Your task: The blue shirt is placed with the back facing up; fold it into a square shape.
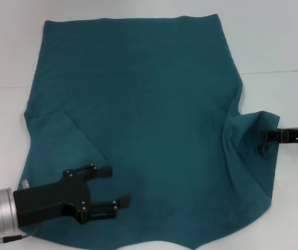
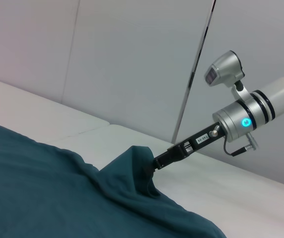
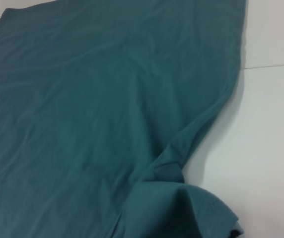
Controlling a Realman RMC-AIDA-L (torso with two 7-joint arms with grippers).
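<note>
The blue shirt [image 1: 149, 104] lies spread flat on the white table, plain side up, and it also fills the right wrist view [image 3: 107, 99]. My left gripper [image 1: 115, 185] hovers open over the shirt's near left part, with nothing between its fingers. At the shirt's right edge, my right gripper [image 1: 270, 136] is closing on the right sleeve. The sleeve is pulled up into a bunched peak [image 2: 137, 163] at the gripper's tip [image 2: 156, 161]. A diagonal fold line [image 1: 84, 138] crosses the shirt's left side.
The white table [image 1: 284, 47] shows bare around the shirt at the far right and at the left. A seam [image 1: 279, 71] runs across the tabletop. A grey panelled wall [image 2: 132, 59] stands behind the table.
</note>
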